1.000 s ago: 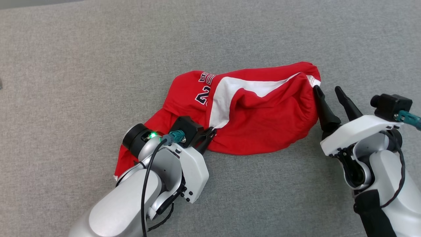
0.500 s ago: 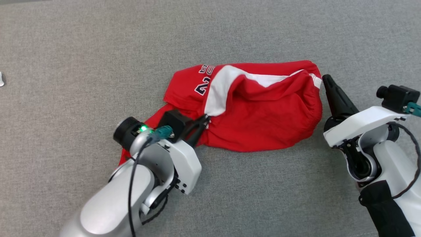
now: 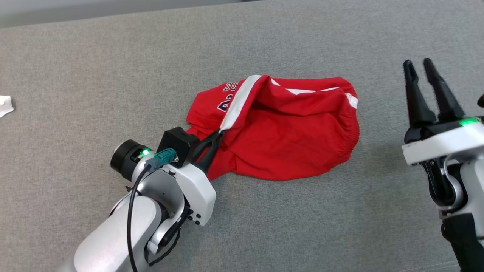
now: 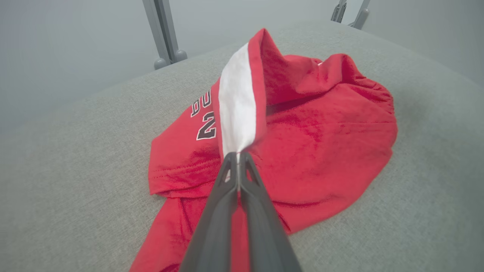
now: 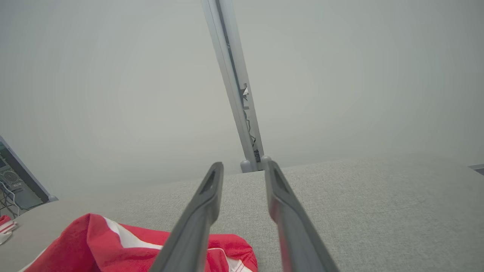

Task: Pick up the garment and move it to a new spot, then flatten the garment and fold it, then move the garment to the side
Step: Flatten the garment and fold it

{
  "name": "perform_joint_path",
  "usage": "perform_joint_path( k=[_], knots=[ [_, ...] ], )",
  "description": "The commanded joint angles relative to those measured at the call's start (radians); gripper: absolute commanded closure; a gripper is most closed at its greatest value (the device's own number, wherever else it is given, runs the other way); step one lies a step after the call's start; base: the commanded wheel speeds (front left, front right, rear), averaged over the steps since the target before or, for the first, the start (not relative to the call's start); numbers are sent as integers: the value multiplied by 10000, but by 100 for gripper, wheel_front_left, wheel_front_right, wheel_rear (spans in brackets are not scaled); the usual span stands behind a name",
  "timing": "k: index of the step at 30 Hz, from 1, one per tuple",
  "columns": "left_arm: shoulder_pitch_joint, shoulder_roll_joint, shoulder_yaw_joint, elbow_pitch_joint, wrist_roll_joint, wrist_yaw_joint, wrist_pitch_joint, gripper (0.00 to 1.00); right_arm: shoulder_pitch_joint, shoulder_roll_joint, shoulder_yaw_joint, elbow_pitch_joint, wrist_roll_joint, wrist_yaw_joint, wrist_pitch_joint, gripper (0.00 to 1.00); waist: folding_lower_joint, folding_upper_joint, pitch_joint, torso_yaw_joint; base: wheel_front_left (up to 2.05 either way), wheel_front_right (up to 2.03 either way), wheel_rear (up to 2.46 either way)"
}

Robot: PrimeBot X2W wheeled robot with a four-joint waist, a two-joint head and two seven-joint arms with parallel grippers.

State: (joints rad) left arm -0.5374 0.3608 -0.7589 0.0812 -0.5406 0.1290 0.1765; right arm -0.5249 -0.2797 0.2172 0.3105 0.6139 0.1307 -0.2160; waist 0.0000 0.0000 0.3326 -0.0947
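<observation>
Bright red garment (image 3: 287,147) with a broad white band (image 3: 236,105) and dark navy lettering (image 3: 227,99) outlined in white. The desk (image 3: 113,75) is covered in plain mid-grey woven cloth. The left gripper (image 3: 219,132) and right gripper (image 3: 418,64) have black fingers (image 3: 413,98) and glossy white casings, each with a small green light (image 3: 469,121). Teal plug (image 3: 164,155) on the left wrist. Small white scrap (image 3: 4,105) at the desk's left edge.

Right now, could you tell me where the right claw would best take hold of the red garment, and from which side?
Probably the gathered waistband edge at the right end of the garment, coming in low from the robot's right. That thick, puckered rim faces the open right claw, and the left claw pinches the white stripe opposite.
</observation>
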Motion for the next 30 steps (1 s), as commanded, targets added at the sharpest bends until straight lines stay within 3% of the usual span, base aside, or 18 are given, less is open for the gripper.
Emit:
perform_joint_path(
  k=[1,13,20,30],
  knots=[
    [147,52,5,-53,-53,63,22,100,419,115,-330,-341,-647,1,-100,0,0,0,-112,-84,0,0,0],
    [562,63,-182,-124,-238,103,56,100,2955,1335,-2043,-2631,-2945,1,882,0,0,0,-387,-270,0,0,0],
    [641,42,-264,-119,-317,122,97,100,3777,1800,-2417,-3526,-3388,1,1463,0,0,0,-491,-333,0,0,0],
    [553,-32,-371,-46,-353,88,38,100,3927,1952,-2525,-3969,-3567,1,1828,0,0,0,-549,-260,0,0,0]
  ],
)
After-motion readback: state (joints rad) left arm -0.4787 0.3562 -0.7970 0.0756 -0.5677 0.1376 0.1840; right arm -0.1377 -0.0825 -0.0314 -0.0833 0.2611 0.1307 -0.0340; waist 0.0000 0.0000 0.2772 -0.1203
